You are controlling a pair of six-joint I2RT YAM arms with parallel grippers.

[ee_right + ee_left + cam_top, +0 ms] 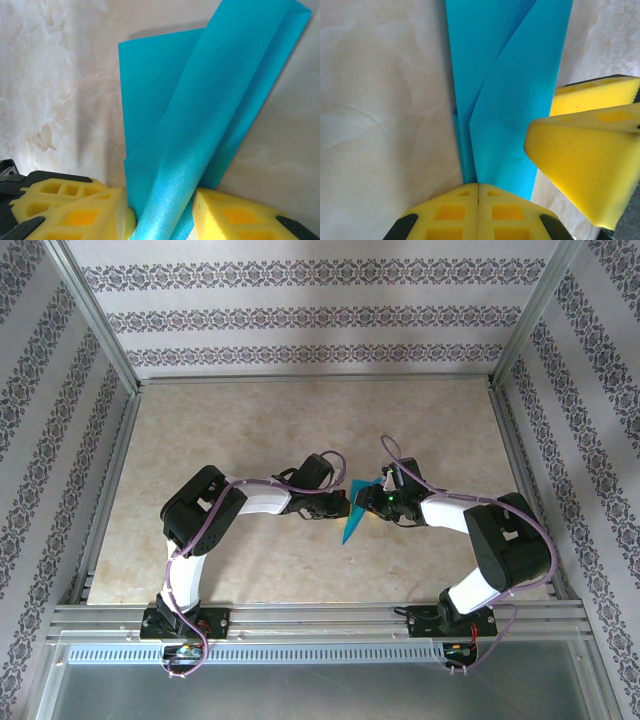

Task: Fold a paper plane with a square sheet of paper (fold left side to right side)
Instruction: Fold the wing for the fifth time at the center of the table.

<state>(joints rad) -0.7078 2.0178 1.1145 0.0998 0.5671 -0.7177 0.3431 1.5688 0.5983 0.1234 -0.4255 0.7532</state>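
Paper (351, 523) looks nearly a dart; your left fingers (445, 217) pinch it tight, your right fingers (235, 215) stand half-spread around it; the last creases remain.

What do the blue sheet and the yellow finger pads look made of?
Blue sheet: probably thin matte paper. It holds sharp creases and curls softly where it is pinched. Finger pads: likely yellow foam or soft rubber, going by the dull, grainy surface with moulded square pockets.

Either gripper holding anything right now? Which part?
Only the left holds the teal-blue folded paper sheet: left gripper pinches a creased edge, right gripper sits part open around a bowed fold.
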